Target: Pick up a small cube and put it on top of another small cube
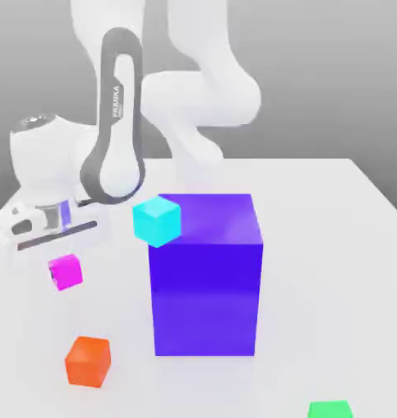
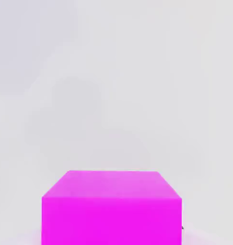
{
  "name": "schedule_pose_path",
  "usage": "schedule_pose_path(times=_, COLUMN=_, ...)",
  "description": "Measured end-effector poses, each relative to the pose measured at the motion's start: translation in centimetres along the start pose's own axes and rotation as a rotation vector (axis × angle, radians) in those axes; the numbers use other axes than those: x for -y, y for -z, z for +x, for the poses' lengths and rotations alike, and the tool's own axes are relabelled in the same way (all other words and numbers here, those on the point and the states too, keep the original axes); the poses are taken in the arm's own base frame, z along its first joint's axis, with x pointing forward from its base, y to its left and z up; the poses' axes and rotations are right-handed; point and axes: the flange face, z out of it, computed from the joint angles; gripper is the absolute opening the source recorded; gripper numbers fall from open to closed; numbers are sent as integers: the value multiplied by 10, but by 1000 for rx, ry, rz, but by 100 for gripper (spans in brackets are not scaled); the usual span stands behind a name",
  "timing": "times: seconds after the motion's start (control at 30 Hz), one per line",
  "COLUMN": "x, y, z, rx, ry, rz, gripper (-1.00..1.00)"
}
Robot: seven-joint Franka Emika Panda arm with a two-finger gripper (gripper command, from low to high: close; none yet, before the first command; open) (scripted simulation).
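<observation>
Pincer (image 1: pixel 61 251) pressed together on the small cube (image 1: pixel 65 272), a tiny plain magenta-pink block, hanging just under the hand at the exterior view's left. White arm (image 1: pixel 120 122) folds low, wrist bent over, hand pointing down. Big purple-blue block (image 1: pixel 206 277) stands beside it. Another small cube (image 1: pixel 330 410), green, lies well apart on the table (image 1: pixel 332 245).

The exterior view faced the arm (image 1: pixel 120 122) from across the table (image 1: pixel 332 245), while the hand view looked closely at the shared magenta cube (image 2: pixel 111 208).
</observation>
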Motion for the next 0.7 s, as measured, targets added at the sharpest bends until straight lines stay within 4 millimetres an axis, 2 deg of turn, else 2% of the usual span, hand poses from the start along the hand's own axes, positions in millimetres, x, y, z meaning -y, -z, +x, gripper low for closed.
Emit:
schedule_pose_path(times=0.43, x=15, y=16, z=-9, rx=-11, ry=-1, rz=-8, gripper=-100)
schedule_pose_path(times=0.5, x=11, y=29, z=10, rx=-49, ry=-21, rz=-16, gripper=-100)
schedule_pose_path(times=0.53, x=14, y=35, z=26, rx=-61, ry=-7, rz=-23, gripper=-100)
schedule_pose_path(times=0.6, x=27, y=49, z=63, rx=-79, ry=42, rz=-38, gripper=-100)
schedule_pose_path(times=0.7, x=59, y=70, z=118, rx=-106, ry=115, rz=-50, gripper=-100)
